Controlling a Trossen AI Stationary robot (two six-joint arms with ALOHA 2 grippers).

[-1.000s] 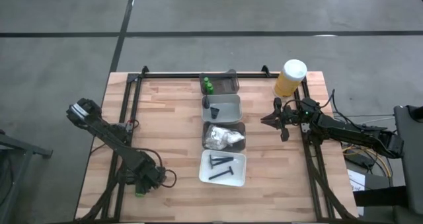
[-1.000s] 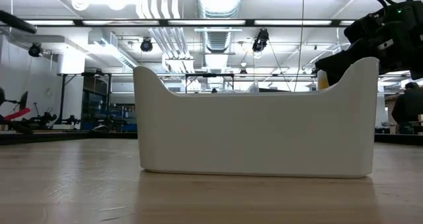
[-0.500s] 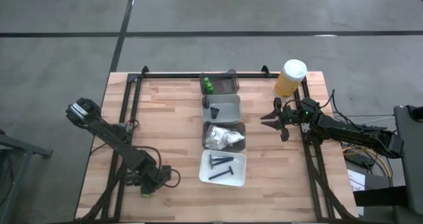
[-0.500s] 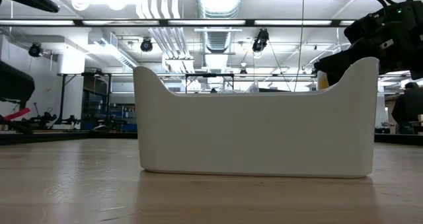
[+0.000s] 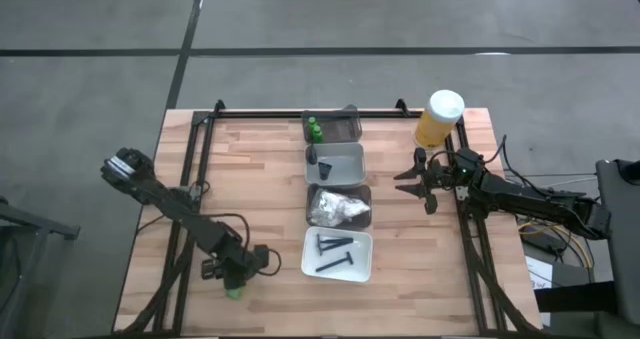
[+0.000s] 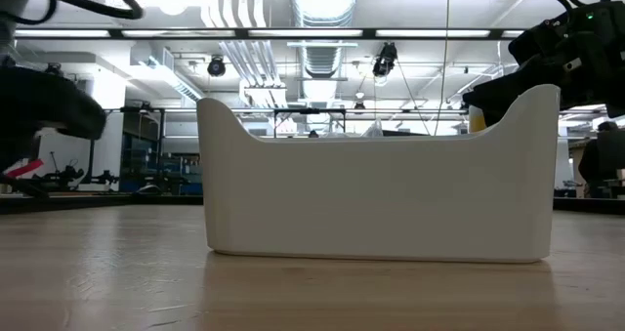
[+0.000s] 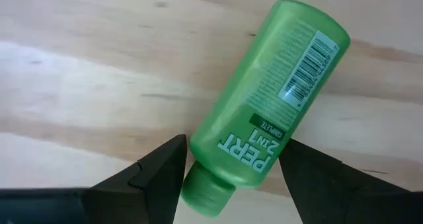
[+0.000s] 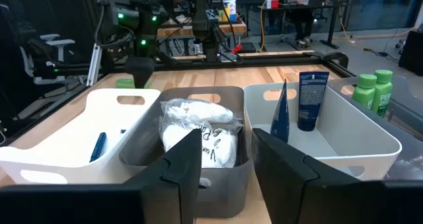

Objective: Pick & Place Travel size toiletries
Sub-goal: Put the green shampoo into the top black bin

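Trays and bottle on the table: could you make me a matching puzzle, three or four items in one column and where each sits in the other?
Items:
1. green bottle nearest the left end effector
2. white packets
3. dark sticks
4. yellow container

Places:
A. in the white tray at the row's near end
B. standing on the table's far right corner
C. held in a gripper's fingers, outside every tray
D. in a grey tray, second from the near end

Pairs: 1-C, 2-D, 3-A, 4-B

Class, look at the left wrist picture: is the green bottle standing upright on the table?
No, the green bottle is on its side, held in the left gripper's fingers, its label facing up.
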